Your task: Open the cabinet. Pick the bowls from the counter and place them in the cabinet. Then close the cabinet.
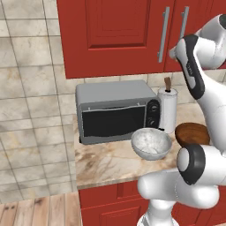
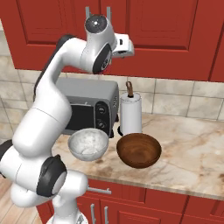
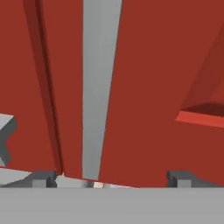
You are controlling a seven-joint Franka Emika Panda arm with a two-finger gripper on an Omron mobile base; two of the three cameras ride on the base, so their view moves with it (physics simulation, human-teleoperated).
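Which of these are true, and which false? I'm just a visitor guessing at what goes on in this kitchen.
1. Both bowls sit on the counter. True: the marble bowl and wooden bowl are there.
2. The cabinet is wide open. False: its doors look shut.
3. The gripper holds a bowl. False: it is open, facing a grey handle.
4. A paper towel roll stands beside the toaster oven. True.
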